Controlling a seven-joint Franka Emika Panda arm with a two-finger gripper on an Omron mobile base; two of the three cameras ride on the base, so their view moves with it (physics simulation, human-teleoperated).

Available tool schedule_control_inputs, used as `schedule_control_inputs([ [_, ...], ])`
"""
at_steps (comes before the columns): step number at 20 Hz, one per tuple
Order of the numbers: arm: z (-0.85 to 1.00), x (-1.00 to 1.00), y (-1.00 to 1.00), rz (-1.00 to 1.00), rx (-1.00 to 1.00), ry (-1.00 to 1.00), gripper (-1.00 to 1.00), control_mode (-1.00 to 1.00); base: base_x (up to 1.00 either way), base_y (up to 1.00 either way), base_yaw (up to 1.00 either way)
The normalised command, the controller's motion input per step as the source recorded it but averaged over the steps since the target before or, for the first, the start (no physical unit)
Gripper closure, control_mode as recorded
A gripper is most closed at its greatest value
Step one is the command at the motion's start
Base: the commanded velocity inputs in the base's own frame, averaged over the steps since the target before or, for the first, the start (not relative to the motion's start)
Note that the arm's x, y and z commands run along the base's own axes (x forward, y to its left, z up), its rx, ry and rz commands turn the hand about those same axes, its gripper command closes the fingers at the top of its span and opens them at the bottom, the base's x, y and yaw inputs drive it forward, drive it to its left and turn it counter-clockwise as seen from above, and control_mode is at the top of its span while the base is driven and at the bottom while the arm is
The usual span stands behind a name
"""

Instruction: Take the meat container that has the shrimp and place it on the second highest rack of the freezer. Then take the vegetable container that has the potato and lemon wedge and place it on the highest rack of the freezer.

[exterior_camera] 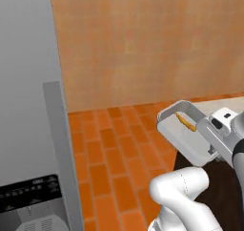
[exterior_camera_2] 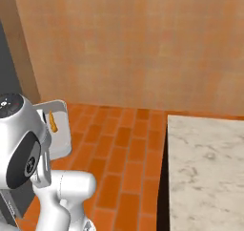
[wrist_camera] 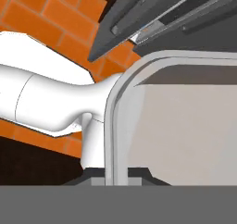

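Note:
The meat container point(exterior_camera: 182, 139), a shallow white tray with rounded corners, hangs tilted in the air over the brick floor. The thin orange shrimp point(exterior_camera: 186, 121) lies inside it near the far rim. My gripper point(exterior_camera: 207, 132) is shut on the tray's near rim. In the hand view the rim point(wrist_camera: 110, 126) runs down between my gripper's point(wrist_camera: 115, 174) dark tips. From the right the container point(exterior_camera_2: 58, 132) and shrimp point(exterior_camera_2: 52, 121) peek out beside my arm. The freezer door point(exterior_camera: 28, 106) stands at the left, its racks hidden. The vegetable container is out of view.
The door's black dispenser panel point(exterior_camera: 31, 196) sits low at the left. A marble counter point(exterior_camera_2: 205, 168) on a dark base lies to the right, its corner point(exterior_camera: 219, 101) just behind my hand. Orange brick floor point(exterior_camera: 109, 144) and an orange wall point(exterior_camera: 143, 44) lie ahead.

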Motion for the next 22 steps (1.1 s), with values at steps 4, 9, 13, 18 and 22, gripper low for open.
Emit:
schedule_control_inputs([
  [4, 0.0, 0.0, 0.0, 0.0, 0.0, 0.0, 1.0, 1.0, 1.0, -0.11, 0.1],
  [9, 0.0, 0.0, 0.0, 0.0, 0.0, 0.0, 1.0, 1.0, 1.0, 0.01, 0.16],
  [13, 0.0, 0.0, 0.0, 0.0, 0.0, 0.0, 1.0, 1.0, 0.85, 0.38, 0.37],
  [18, 0.0, 0.0, 0.0, 0.0, 0.0, 0.0, 1.0, 1.0, 0.33, 0.48, 0.64],
  [22, 0.0, 0.0, 0.0, 0.0, 0.0, 0.0, 1.0, 1.0, 0.11, 0.25, 0.71],
])
